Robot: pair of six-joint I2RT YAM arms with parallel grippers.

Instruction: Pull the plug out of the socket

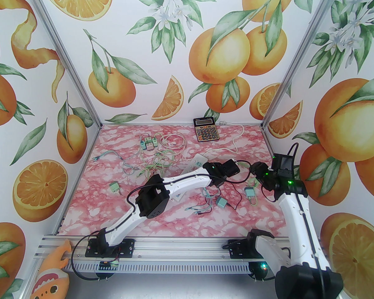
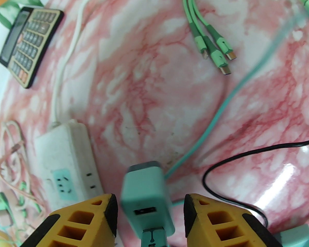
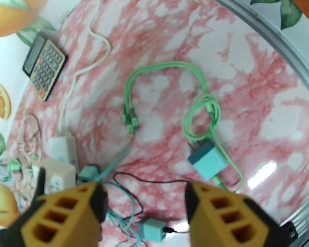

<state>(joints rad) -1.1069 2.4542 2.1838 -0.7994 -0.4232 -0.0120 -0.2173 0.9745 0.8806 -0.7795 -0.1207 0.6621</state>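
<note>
The pulling step is judged to be done. In the left wrist view the teal plug (image 2: 145, 189) is seen apart from the white power strip (image 2: 67, 158), which lies at about 9 o'clock of it on the pink marbled table (image 2: 157, 99), and the strip's visible outlets are seen without anything in them. The plug is found between the yellow fingers of the left gripper (image 2: 150, 207), but a gap is seen on each side of it, so the jaws stand apart and no grip on it is made. Whether the plug rests on the table or is propped by its own cable cannot be told. What is left is judged to be little: the arm would only need to be drawn clear of the plug. The plug's long axis is seen to run from 6 to 12 o'clock in that view, leaning slightly toward 11. Its grey end is pointed away toward 12 o'clock, and its USB port end is turned toward 6 o'clock, where a teal connector is fitted. The prongs themselves cannot be made out. The right gripper (image 3: 145, 197) is seen over the table with its jaws parted and nothing between them.
</note>
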